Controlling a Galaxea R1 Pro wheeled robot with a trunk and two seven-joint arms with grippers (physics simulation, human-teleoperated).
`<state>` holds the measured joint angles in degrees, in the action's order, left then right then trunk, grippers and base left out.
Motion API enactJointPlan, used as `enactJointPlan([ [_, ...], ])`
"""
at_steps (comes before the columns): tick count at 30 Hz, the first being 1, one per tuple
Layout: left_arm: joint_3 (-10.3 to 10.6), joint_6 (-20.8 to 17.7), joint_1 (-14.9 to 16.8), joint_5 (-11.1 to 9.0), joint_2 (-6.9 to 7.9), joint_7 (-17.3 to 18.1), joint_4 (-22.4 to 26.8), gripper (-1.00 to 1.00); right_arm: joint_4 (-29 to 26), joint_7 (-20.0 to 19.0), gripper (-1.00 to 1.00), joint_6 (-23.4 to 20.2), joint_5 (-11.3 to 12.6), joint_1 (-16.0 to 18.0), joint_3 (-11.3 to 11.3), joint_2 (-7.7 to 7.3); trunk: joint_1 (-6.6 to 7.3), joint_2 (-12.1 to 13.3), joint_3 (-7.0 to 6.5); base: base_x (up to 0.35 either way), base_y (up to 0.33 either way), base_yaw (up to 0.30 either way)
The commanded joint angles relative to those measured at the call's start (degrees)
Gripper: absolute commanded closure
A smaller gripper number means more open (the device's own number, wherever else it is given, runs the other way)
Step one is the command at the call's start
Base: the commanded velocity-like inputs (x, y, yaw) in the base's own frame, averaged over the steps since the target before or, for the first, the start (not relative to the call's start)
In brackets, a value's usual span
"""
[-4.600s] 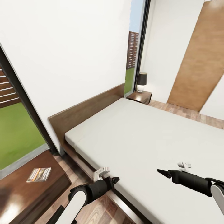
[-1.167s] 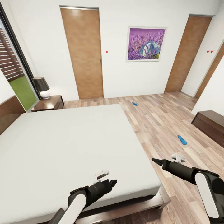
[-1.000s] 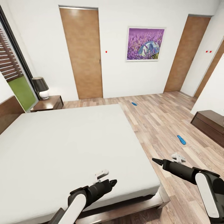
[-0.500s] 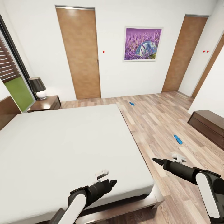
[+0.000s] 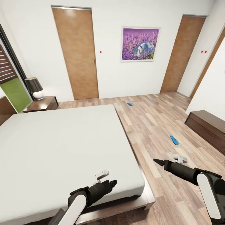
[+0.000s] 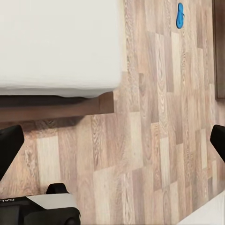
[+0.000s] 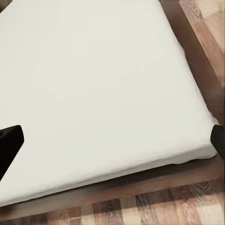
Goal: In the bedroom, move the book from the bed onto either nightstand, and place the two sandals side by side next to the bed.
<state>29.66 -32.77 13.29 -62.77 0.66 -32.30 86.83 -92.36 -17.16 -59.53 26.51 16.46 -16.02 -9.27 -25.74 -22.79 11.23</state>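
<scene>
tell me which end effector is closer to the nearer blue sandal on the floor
Right. The right end effector hovers over the wood floor just short of the nearer sandal. The left end effector is over the bed corner, farther away.

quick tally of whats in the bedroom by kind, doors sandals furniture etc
doors: 3
blue sandals: 2, both on the floor, apart
bed: 1
nightstands: 2
lamp: 1, on one nightstand
wall picture: 1
low dark bench: 1
total: 11
</scene>
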Motion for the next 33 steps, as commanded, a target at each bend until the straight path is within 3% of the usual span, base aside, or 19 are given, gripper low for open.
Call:
enactJointPlan([
  [1,0.1,0.0,0.1,-0.6,0.04,-0.6,0.1,-1.00,0.0,-0.6,-1.00,-0.2,-0.5,0.1,-0.1,0.01,-0.04,-0.1,0.12,0.000,-0.275,0.000],
  [33,0.0,0.1,0.0,-0.5,0.11,-0.8,0.1,-1.00,0.0,-1.3,-1.00,-0.2,-0.5,0.1,-0.2,-0.04,-0.04,-0.1,0.12,0.087,-0.274,0.000],
])
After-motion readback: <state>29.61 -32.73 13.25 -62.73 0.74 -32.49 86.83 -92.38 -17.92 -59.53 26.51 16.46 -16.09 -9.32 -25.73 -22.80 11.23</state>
